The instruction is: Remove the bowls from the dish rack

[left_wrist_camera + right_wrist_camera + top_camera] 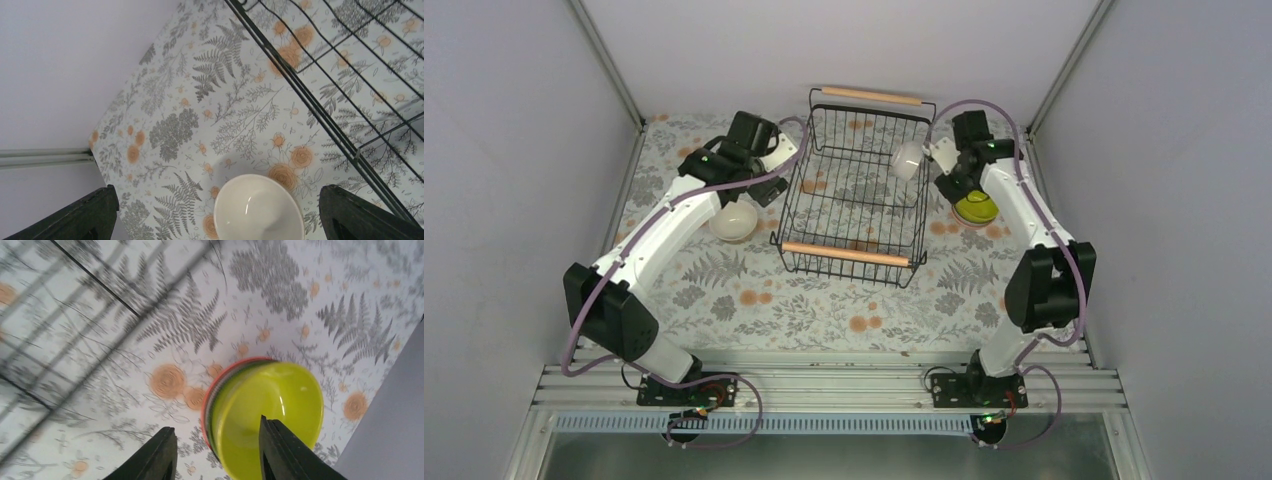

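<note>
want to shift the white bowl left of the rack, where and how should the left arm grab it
Probably the rim of the white bowl, from straight above, one finger inside and one outside. It sits upright, mouth up, with sloping walls that would slip in a side pinch. Use the rim arc away from the dish rack, whose wires stand close.

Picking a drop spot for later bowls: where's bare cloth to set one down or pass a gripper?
Free: the wide strip of floral tablecloth between the near wooden handle of the black wire dish rack and the arm bases. Crowded: left of the rack, a white bowl under the left gripper; right of it, a lime-green-topped bowl stack under the right gripper.
</note>
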Available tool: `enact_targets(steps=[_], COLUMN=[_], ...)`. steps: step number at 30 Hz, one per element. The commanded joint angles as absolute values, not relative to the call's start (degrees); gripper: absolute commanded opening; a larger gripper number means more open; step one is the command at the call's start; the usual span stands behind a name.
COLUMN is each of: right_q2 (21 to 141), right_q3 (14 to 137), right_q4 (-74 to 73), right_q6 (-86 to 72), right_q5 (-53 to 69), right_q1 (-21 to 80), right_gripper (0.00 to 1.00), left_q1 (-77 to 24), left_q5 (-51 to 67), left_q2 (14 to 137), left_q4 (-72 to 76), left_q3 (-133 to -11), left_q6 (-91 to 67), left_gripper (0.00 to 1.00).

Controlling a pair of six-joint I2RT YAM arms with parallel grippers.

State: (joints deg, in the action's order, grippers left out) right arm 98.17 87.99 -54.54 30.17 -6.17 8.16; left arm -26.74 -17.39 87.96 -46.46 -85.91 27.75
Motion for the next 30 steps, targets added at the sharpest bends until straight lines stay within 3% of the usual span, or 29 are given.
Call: enact_targets(steps=[1,8,13,24,30], right_q2=[93.48,96.8,104.63,120.68,126.12], right_q3=[93.16,101.27,104.14,115.26,121.75], right_q4=[-57.01,-56.12,-52.83,-46.93,-51.2], right_q6=[27.22,25.85,25.35,24.9,22.67], right_q5=[-7.03,-7.03,-12.28,-22.71,-27.9], right_q1=[13.23,18.17,19.37,20.93,21.16], right_gripper=[0.38,0.12,0.04,0.04,0.04], left_q1=[-27.78,-29.24,-30.15,-32.1,-32.52], left_q5=[-17.84,-18.8,-19.01,-20.99,-20.72], left_q2=[88.08,91.5,93.44,95.02,95.42], left_q4=[-47.17,-47.25,-45.4,-43.09,-42.3], left_q3=[-91.14,-94.43,-92.15,-89.48,-88.16], left_q6=[26.8,26.74,26.65,27.24,26.99], left_gripper=[1.0,1.0,1.0,1.0,1.0])
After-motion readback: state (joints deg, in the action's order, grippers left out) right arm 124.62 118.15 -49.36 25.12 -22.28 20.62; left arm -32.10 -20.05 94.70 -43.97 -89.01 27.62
